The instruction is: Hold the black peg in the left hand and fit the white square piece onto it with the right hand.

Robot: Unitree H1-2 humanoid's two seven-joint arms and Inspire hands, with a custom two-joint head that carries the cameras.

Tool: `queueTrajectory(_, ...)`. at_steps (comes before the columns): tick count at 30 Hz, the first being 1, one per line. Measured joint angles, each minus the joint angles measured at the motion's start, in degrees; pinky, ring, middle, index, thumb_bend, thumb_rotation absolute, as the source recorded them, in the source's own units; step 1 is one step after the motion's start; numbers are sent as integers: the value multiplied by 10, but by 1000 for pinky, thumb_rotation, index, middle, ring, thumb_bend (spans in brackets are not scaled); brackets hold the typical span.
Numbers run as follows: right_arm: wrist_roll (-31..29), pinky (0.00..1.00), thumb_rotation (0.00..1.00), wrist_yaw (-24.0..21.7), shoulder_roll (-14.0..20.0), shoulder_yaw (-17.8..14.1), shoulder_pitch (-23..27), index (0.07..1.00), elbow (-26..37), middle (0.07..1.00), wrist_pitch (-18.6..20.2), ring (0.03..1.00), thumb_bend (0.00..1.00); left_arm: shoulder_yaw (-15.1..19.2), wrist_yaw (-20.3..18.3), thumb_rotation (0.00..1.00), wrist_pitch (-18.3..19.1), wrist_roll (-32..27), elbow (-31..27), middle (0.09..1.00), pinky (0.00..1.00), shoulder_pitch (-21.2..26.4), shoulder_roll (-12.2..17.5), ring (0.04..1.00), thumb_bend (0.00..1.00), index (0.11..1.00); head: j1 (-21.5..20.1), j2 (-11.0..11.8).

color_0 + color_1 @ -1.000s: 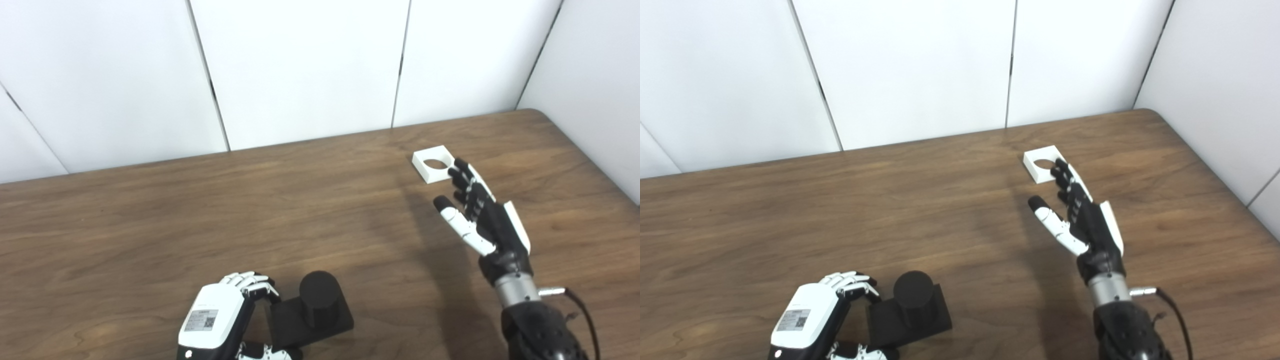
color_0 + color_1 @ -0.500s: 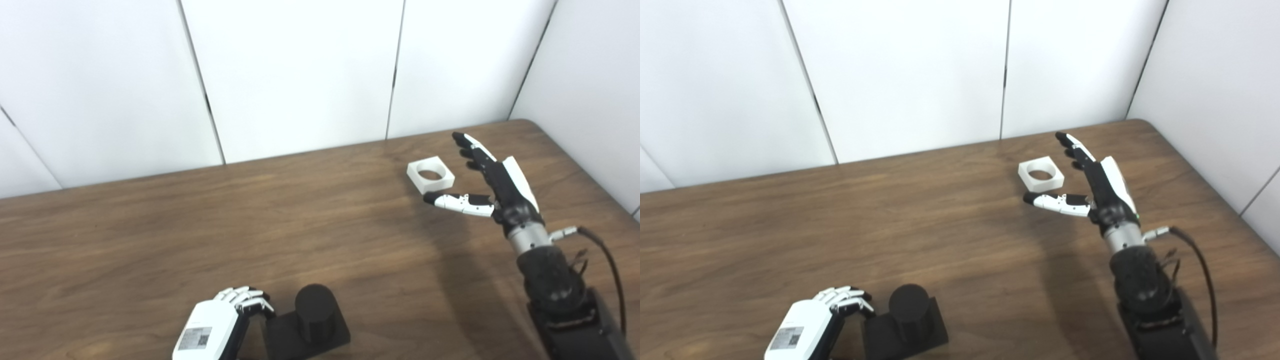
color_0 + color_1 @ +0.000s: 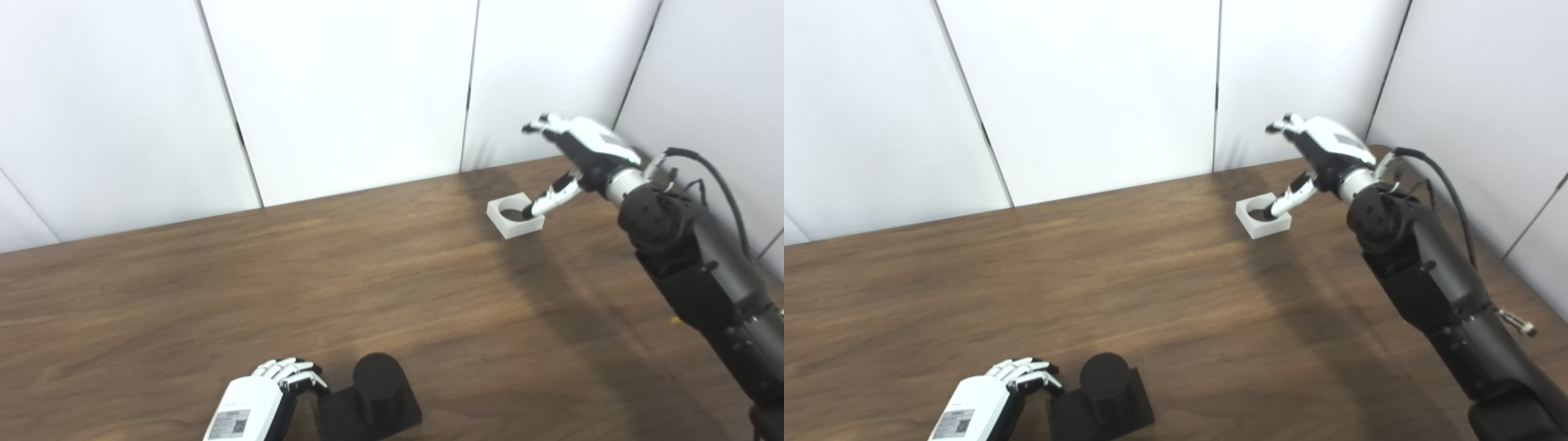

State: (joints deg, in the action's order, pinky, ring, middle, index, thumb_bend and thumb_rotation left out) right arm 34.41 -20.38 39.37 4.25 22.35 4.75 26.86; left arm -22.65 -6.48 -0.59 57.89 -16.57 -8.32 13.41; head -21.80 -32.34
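Right robot hand [image 3: 582, 153] raised over white square piece [image 3: 514, 215], fingers spread, thumb dipping toward its hole. Left robot hand [image 3: 263, 407] curled beside black peg [image 3: 378, 392] on worktop [image 3: 245, 294], grip unclear.

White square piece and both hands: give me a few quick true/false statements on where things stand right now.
1. The white square piece lies flat on the table. True.
2. The right hand holds it clear of the table. False: open, thumb pointing down at its hole.
3. The piece is seated on the black peg. False: they are far apart.
4. The left hand is beside the peg's base. True.
5. The peg stands upright. True.
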Motion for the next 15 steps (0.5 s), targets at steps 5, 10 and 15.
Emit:
queueTrajectory(5,36,922,163,-46,16,18,24,918,-36,1000,0,1000,901,1,0,46,0,0,-1,765,845,0,4,823,515,488,2,-4)
queueTrajectory(10,75,937,185,-97,45,66,84,904,-87,1000,0,1000,940,2,0,46,0,0,-2,766,843,0,6,821,515,488,2,-4)
queueTrajectory(15,112,960,181,-132,44,110,123,901,-130,1000,-1,1000,945,0,-1,46,0,0,-3,763,842,1,8,818,515,488,4,-6)
